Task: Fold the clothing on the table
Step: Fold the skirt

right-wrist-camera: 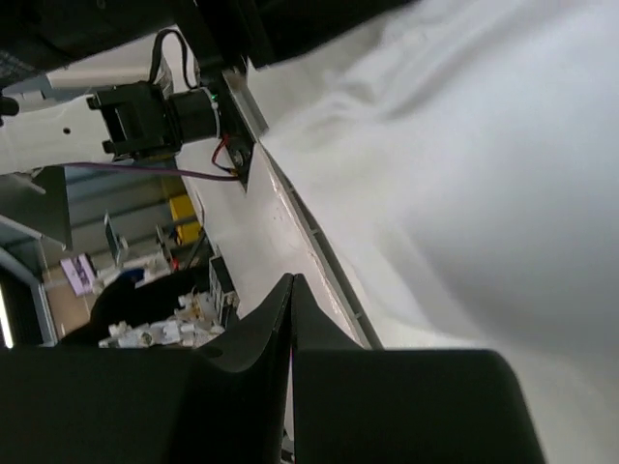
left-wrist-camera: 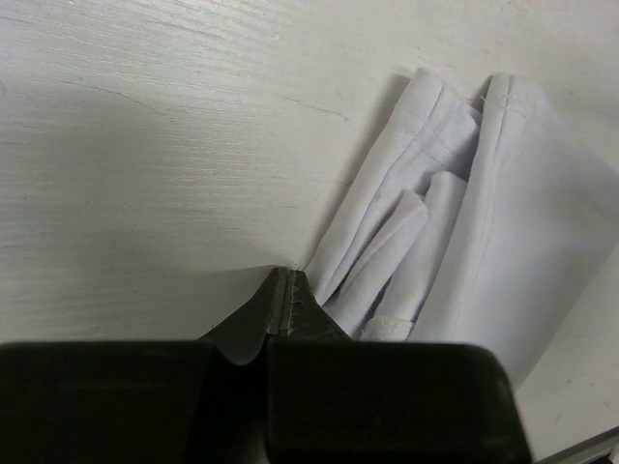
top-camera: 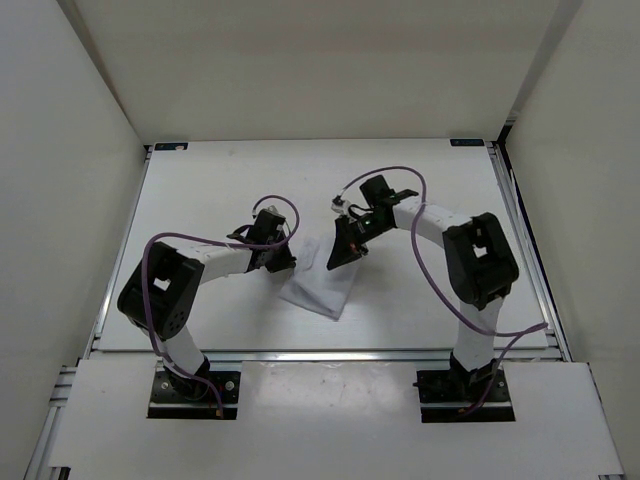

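Top view: the clothing lies mid-table between the two arms, a compact slanted white bundle, looks folded at least once. Left gripper is at its upper-left edge, right gripper at its upper-right edge, only the left one low. Left wrist view: jaws together, tips on the table just beside the garment's corner, nothing visibly pinched. The cloth shows several stacked layers with a hemmed panel laid over the top, but some inner flaps are uneven. Right wrist view: the camera is tilted hard and the jaws are pressed together with nothing seen between them. The white beside them is too blurred to call cloth or table. My read: most folding is done. What's left is maybe one tidy-up fold or smoothing, then the arms backing off.
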`<act>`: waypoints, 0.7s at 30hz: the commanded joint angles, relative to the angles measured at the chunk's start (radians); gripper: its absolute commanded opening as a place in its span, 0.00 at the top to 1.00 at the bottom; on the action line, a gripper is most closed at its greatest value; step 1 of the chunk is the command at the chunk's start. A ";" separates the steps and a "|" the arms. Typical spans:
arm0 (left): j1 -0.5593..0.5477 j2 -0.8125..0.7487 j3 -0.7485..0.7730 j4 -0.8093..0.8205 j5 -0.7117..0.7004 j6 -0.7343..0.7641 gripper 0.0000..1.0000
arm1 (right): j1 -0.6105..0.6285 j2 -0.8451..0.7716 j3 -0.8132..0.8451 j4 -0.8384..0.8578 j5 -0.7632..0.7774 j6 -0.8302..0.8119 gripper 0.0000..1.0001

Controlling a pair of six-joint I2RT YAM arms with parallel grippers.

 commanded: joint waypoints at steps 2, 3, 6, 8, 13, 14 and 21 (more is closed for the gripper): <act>0.008 -0.025 0.007 -0.043 -0.022 0.002 1.00 | 0.115 0.147 0.117 0.042 -0.103 0.035 0.99; 0.012 -0.027 0.006 -0.037 -0.025 0.002 1.00 | 0.136 0.185 0.149 0.033 -0.119 0.039 1.00; 0.020 -0.022 0.027 -0.057 -0.027 0.009 1.00 | 0.187 0.265 0.229 -0.022 -0.101 0.015 1.00; 0.015 -0.031 0.035 -0.060 -0.026 0.017 1.00 | 0.199 0.296 0.257 -0.059 -0.090 0.004 1.00; 0.031 -0.068 0.009 -0.057 -0.036 0.009 1.00 | 0.216 0.365 0.228 0.011 -0.113 0.056 1.00; 0.029 -0.085 0.004 -0.052 -0.039 0.009 1.00 | 0.224 0.373 0.229 0.013 -0.107 0.056 1.00; 0.127 -0.254 0.004 -0.063 -0.055 0.025 1.00 | 0.222 0.410 0.234 -0.010 -0.069 0.044 1.00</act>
